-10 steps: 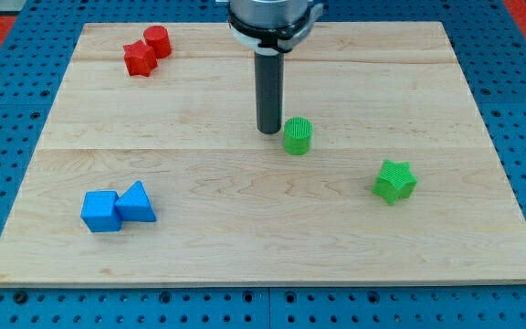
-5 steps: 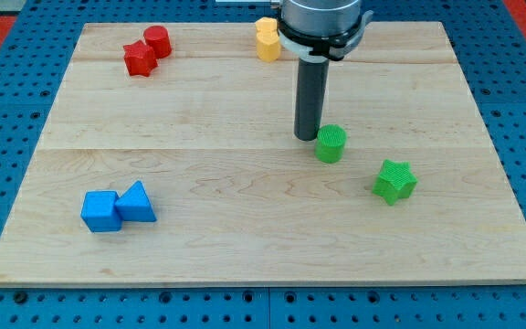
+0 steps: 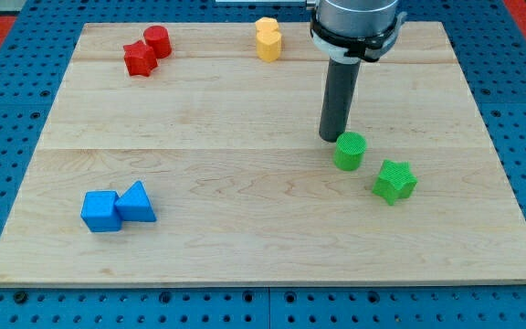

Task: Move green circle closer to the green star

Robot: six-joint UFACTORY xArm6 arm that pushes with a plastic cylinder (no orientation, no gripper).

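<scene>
Broadly, the wooden desk (image 3: 245, 238) has bare wood across its middle and along the view's bottom edge. There is no pincer, only the rod; my tip (image 3: 330, 138) rests just up-left of the green circle (image 3: 350, 151), touching or nearly so. The green star (image 3: 394, 181) lies near the circle, down to the view's right, a narrow gap between them, with bare wood beyond it toward the right edge. A blue cube (image 3: 100, 211) touches a blue triangle (image 3: 136, 202) at lower left. At the top edge sit a red star (image 3: 138, 58), a red cylinder (image 3: 157, 40) and yellow blocks (image 3: 267, 38).

Lab bench: blue pegboard (image 3: 7, 110) under wooden board (image 3: 199, 110).
</scene>
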